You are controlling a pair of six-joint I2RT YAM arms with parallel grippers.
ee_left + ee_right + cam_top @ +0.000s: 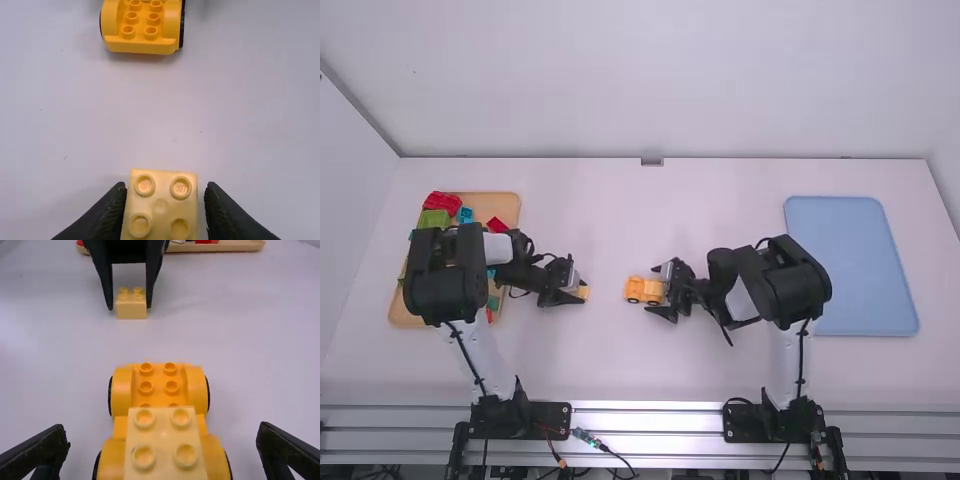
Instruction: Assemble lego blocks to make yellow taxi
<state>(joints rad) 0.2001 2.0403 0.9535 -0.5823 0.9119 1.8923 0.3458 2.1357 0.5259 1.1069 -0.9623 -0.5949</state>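
My left gripper [576, 287] is low over the table, left of centre, around a pale yellow block [584, 292]. In the left wrist view the left gripper [166, 186] has its fingers beside that block [160, 206], a thin gap showing at one finger. My right gripper [654, 290] stands at the yellow wheeled base [634, 289], right of the left gripper. In the right wrist view the right gripper [163, 432] is wide open, its fingers apart from the base [159, 371]. Another pale block [162, 445], with four studs, sits on top of the base's nearer part.
A wooden tray [500, 203] at the left holds red, green and blue pieces, partly under the left arm. A blue tray [855, 265] lies at the right, beside the right arm. White table surface [605, 230] lies between the two grippers and beyond them.
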